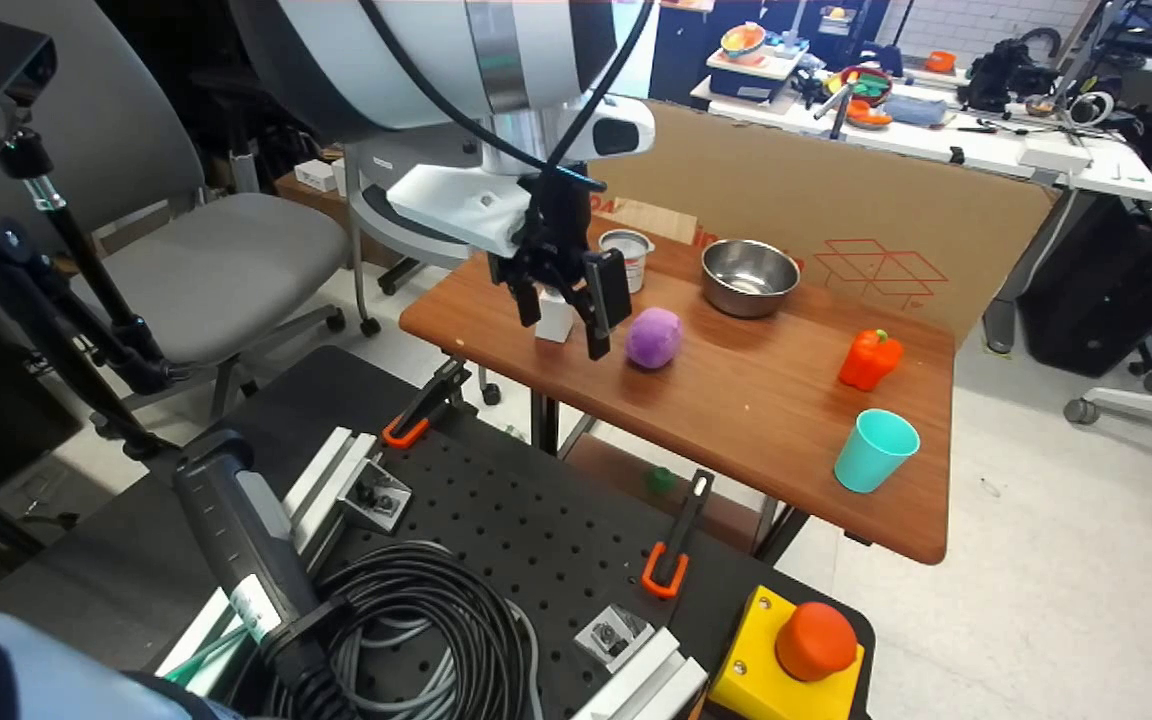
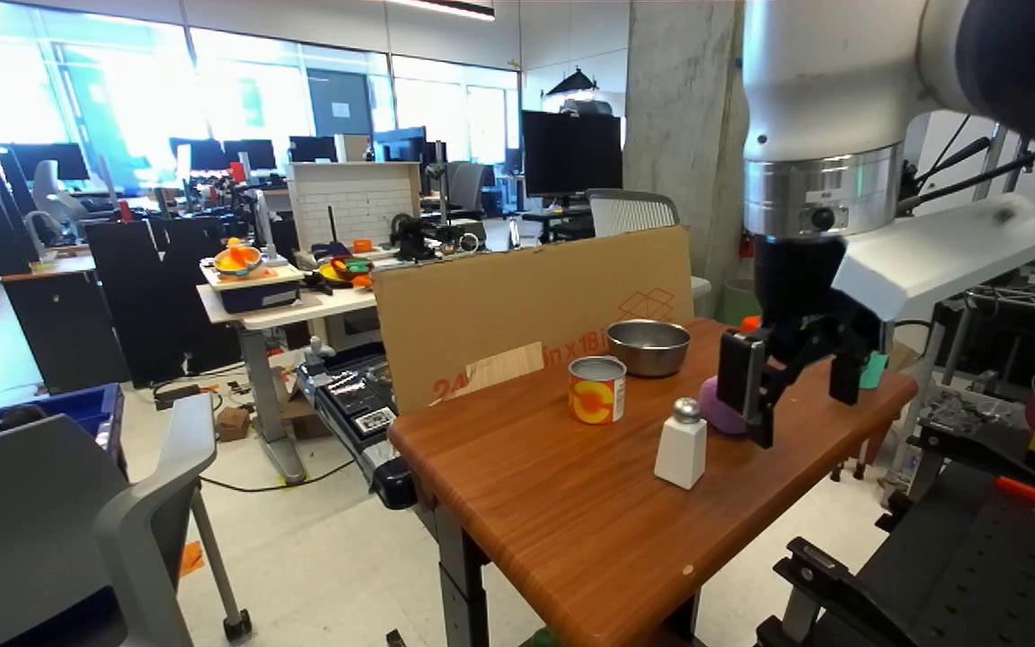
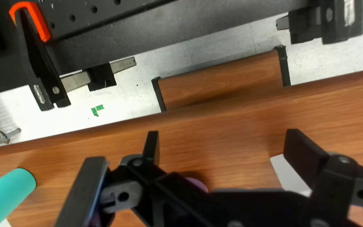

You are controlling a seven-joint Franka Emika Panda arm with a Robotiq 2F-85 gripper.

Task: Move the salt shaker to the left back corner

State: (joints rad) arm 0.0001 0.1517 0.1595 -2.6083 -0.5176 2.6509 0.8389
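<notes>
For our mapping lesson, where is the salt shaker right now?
In an exterior view, right of centre, the salt shaker stands on the table near the purple ball.

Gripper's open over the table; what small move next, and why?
Probably shift the open gripper sideways toward the salt shaker before lowering: in the wrist view the shaker sits off-centre, partly hidden by one of the fingers.

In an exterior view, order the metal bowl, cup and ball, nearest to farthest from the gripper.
1. Purple ball: just right of the gripper on screen.
2. Metal bowl: farther right, near the cardboard.
3. Teal cup: right end of the table.
</notes>
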